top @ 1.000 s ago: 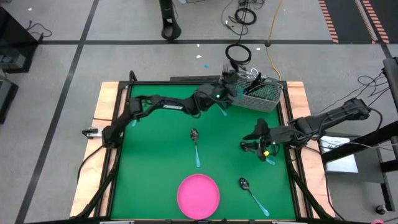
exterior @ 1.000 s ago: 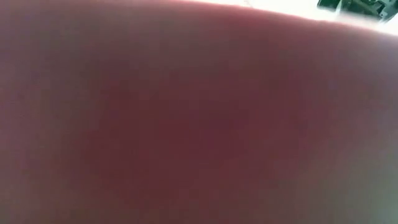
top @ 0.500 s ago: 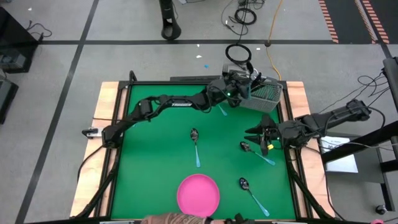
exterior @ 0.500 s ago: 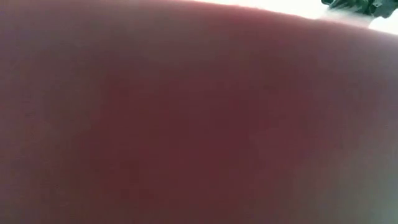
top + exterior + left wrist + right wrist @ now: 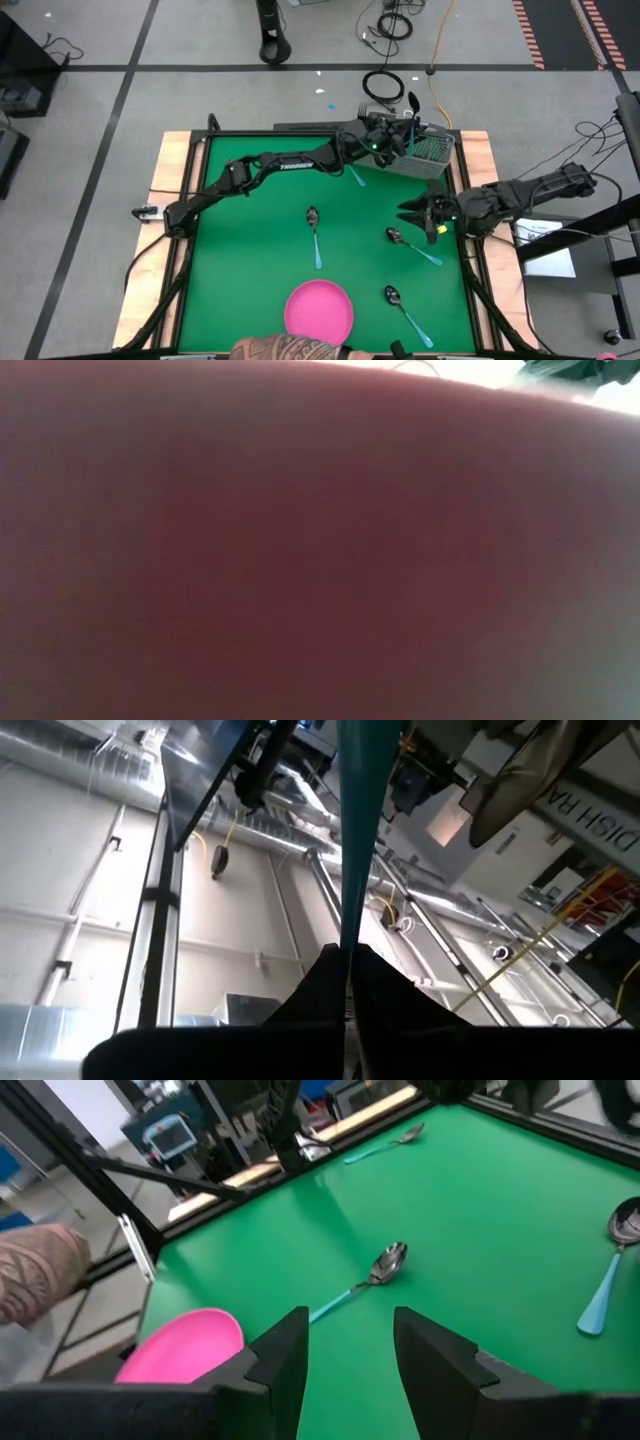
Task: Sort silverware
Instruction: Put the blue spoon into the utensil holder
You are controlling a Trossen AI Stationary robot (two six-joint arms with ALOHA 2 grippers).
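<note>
My left gripper (image 5: 392, 138) reaches across to the grey wire basket (image 5: 428, 156) at the table's far right and is shut on a spoon, whose dark head (image 5: 412, 102) stands over the basket. My right gripper (image 5: 412, 212) hovers open near the right edge with nothing between its fingers (image 5: 350, 1350). A spoon (image 5: 412, 247) lies flat on the green mat just in front of it. Other spoons (image 5: 355, 177) lie flat at the centre (image 5: 315, 235), near the front (image 5: 405, 315) and, partly hidden, under my left arm. My left gripper pinches the spoon's thin light-blue handle (image 5: 347, 935) between its two fingers. The fingers come about level from the table's left. The handle (image 5: 360, 810) rises out of the fingers, head end up. The spoon is lifted clear of the table, beside the basket.
A round pink plate (image 5: 318, 310) sits at the near edge. A person's tattooed forearm (image 5: 285, 350) reaches in next to it, also seen as an arm (image 5: 40, 1270) in the right wrist view. A reddish blur covers the low view. One more spoon (image 5: 380, 1148) lies by the left edge.
My left gripper has carried its spoon toward the far right and upward to the basket, tipping it so the head stands up over the basket. My right gripper has drawn back up and toward the right edge, uncovering the spoon below. A person's arm has come in at the near edge.
</note>
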